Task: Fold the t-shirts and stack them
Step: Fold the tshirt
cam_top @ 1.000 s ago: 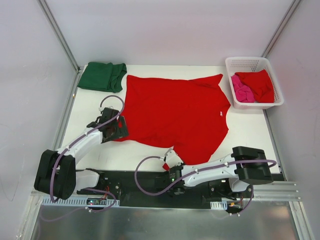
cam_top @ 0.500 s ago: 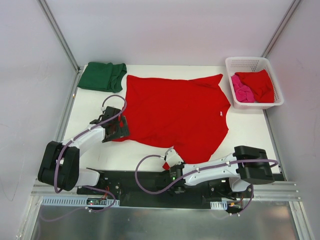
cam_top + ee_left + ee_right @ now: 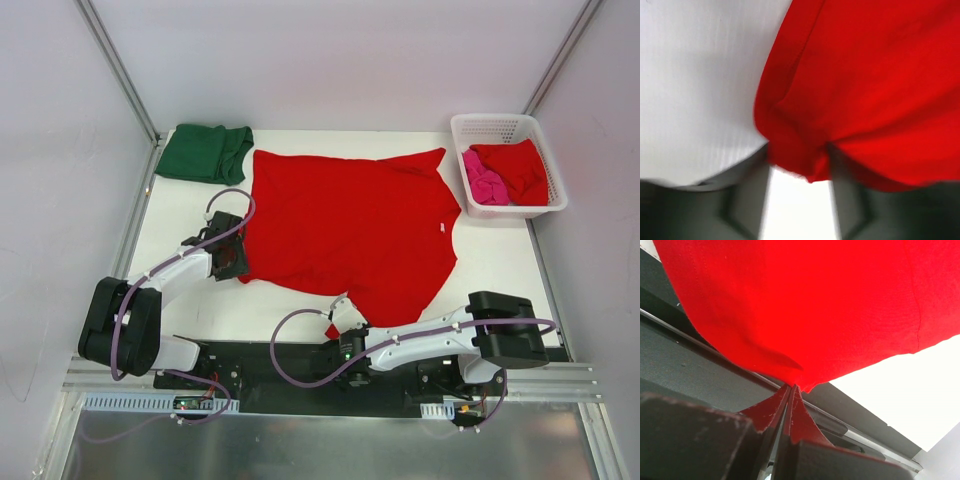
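I see the red t-shirt (image 3: 350,225) spread flat across the middle of the table. My left gripper (image 3: 232,262) is closing on a bunched fold at its near-left corner. My right gripper (image 3: 792,386) is clamped tight on the near hem. The green t-shirt (image 3: 205,152) lies folded far left. Another red tee (image 3: 520,168) and a pink tee (image 3: 482,182) sit in the basket (image 3: 500,124) far right.

Matt cloth lying on a smooth white desk (image 3: 490,260).
The red t-shirt (image 3: 350,225) and green t-shirt (image 3: 205,152) are showing soft, dull cloth; the basket (image 3: 495,120) is looking like white lattice plastic; the right tool (image 3: 791,388) is showing matt black, faintly scuffed plastic.
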Tool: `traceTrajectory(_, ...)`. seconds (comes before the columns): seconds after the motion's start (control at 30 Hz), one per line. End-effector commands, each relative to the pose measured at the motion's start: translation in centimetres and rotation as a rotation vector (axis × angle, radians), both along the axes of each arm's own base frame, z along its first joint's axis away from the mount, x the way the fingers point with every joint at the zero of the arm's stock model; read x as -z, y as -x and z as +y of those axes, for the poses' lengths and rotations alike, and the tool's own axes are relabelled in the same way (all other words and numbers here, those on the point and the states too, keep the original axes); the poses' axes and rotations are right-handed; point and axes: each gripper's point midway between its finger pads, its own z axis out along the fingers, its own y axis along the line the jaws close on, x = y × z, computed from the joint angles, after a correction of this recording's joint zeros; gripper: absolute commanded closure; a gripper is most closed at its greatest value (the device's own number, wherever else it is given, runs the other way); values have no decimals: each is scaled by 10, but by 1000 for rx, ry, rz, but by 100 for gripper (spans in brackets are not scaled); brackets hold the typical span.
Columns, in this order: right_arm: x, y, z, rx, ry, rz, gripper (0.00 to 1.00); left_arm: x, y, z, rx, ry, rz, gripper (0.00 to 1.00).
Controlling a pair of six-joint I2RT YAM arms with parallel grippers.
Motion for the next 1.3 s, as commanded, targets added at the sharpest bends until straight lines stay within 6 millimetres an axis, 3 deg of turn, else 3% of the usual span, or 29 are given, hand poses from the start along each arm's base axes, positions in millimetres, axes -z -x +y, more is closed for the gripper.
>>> traceTrajectory(0.0,-10,-4,0,-6,-1,-15,99,-7,-9,-4,15,-1,-28,69)
traceTrajectory(0.27,-8,-3,0,-4,4,-13,99,-7,-9,-4,17,2,-27,71)
traceTrajectory(0.33,-8,-3,1,-5,3,-11,99,-8,-9,-5,21,3,-28,79)
traceTrajectory(0.37,-8,-3,1,-9,4,-12,99,-7,-9,-5,21,4,-26,89)
traceTrajectory(0.43,-8,-3,2,-9,2,-11,99,-8,-9,-4,21,4,-29,92)
traceTrajectory(0.47,-7,-3,1,-10,6,-10,99,-8,-9,-5,22,6,-29,91)
traceTrajectory(0.5,-7,-3,1,-8,6,-10,99,-8,-9,-5,24,7,-30,77)
traceTrajectory(0.57,-6,-3,1,-8,6,-9,99,-8,-8,-5,26,8,-29,71)
traceTrajectory(0.6,-6,-3,1,-8,3,-9,99,-8,-7,-5,27,9,-29,57)
traceTrajectory(0.63,-6,-3,1,-8,3,-9,99,-9,-6,-5,27,11,-33,50)
traceTrajectory(0.77,-6,-2,1,-5,-3,-6,99,-12,-4,-5,26,15,-45,36)
traceTrajectory(1.27,-4,-2,2,-7,-5,-2,99,-26,1,10,-7,-40,-57,30)
